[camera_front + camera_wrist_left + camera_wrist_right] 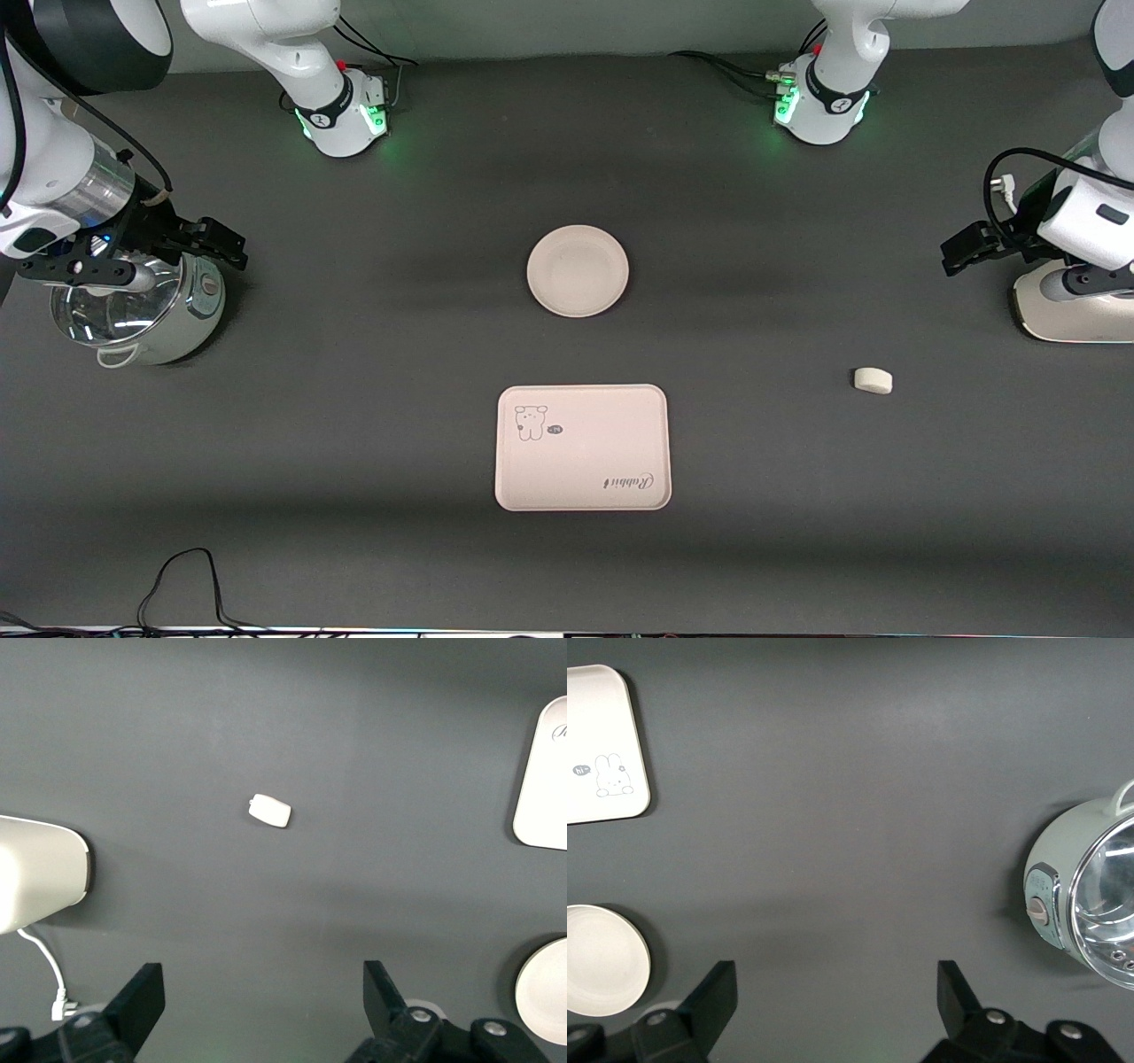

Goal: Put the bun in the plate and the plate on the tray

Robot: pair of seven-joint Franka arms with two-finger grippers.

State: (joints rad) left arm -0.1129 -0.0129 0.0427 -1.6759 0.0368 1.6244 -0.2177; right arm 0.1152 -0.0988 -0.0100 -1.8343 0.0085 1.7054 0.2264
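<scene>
Small off-white oblong matte bun [873, 380] lies alone on the dark grey surface [354, 425] toward the left arm's end, well apart from plate and tray; also visible in left wrist view [270, 810]. Round cream-beige matte plate [578, 270] with shallow raised rim sits mid-surface, empty. Cream-beige rectangular tray [582, 447] with rounded corners, cartoon animal drawing and cursive "Rabbit" lettering lies nearer the front camera than the plate, not touching it, nothing on it.

Left gripper [264, 1005] up in the air over bare surface beside a white rounded appliance [1076, 310] at the left arm's end; fingers spread wide, holding nothing. Bun is in sight past its fingertips, not between them.

Right gripper [837, 1005] hangs over the edge of a pale green pot with shiny metal interior [137, 310] at the right arm's end; fingers wide apart, empty. Right wrist view catches part of tray [602, 744] and plate [602, 958].
</scene>
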